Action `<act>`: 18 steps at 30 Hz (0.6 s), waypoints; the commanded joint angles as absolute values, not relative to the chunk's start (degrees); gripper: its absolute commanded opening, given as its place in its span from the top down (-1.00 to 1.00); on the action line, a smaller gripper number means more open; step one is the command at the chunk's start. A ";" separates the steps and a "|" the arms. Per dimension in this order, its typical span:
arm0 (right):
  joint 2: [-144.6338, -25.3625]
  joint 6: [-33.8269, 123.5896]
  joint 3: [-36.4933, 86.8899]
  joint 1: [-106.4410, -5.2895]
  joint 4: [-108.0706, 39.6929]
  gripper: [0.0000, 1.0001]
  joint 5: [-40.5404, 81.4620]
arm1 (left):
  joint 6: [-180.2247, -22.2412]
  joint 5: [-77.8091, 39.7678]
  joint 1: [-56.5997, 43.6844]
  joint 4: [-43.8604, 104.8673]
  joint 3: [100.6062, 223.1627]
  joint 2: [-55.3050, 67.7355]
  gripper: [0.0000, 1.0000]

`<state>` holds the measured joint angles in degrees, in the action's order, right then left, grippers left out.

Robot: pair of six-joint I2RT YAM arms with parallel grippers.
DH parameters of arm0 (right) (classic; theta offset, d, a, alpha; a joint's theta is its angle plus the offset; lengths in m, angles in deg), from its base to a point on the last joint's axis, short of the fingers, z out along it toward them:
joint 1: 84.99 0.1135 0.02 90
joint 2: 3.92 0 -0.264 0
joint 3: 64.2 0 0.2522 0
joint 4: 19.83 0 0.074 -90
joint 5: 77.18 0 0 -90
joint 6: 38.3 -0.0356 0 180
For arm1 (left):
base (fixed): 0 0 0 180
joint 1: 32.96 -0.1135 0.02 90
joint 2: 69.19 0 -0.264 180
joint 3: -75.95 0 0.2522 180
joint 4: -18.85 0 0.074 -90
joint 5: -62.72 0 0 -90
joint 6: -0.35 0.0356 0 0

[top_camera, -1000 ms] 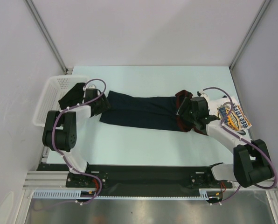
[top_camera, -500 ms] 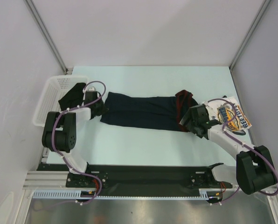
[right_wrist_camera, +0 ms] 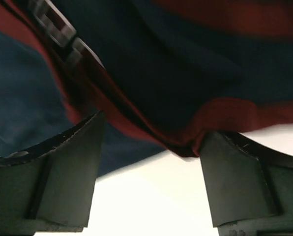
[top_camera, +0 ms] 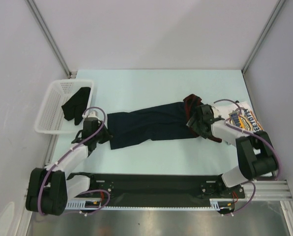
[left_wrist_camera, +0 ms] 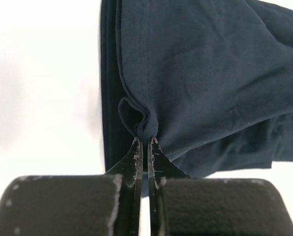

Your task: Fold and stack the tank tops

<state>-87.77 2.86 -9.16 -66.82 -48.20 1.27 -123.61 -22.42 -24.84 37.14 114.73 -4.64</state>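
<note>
Fingertips [left_wrist_camera: 135, 160] of the left end effector [left_wrist_camera: 145, 143] are pressed together on a small bunched fold at the edge of the soft navy tank top [left_wrist_camera: 210, 73], so this end effector is clamped on the cloth. From the pinch, the layered navy fabric spreads away over the pale desk. From above, the left end effector [top_camera: 103, 136] sits at the left end of the garment. The garment lies in a long folded band across the desk [top_camera: 161, 88], slanting a little, with its left end nearer the arm bases.

The right end effector [right_wrist_camera: 152, 127] has its two dark fingers well apart. The tank top's dark-red trim [right_wrist_camera: 235, 110] hangs in the gap, with neither finger visibly pressing on it. In the top view the right end effector [top_camera: 198, 118] is over the band's right end, where the red trim bunches. Just to its right lies the white tank top with yellow-blue print [top_camera: 245, 123]. At the desk's left edge stands a white plastic mesh basket [top_camera: 48, 110] holding a black cloth [top_camera: 76, 105].
</note>
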 commanded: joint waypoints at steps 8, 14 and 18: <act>-110.34 5.20 10.71 -65.31 -40.10 -0.58 4.89 | -127.27 -14.63 -32.25 42.27 106.86 -18.12 0.99; -122.19 8.09 24.16 -66.62 -39.57 -0.68 9.56 | -128.85 -8.03 -29.20 36.83 101.41 -17.60 1.00; -131.32 8.81 37.69 -68.99 -42.82 -0.64 12.29 | -131.74 -12.15 -21.28 37.00 99.91 -19.18 0.99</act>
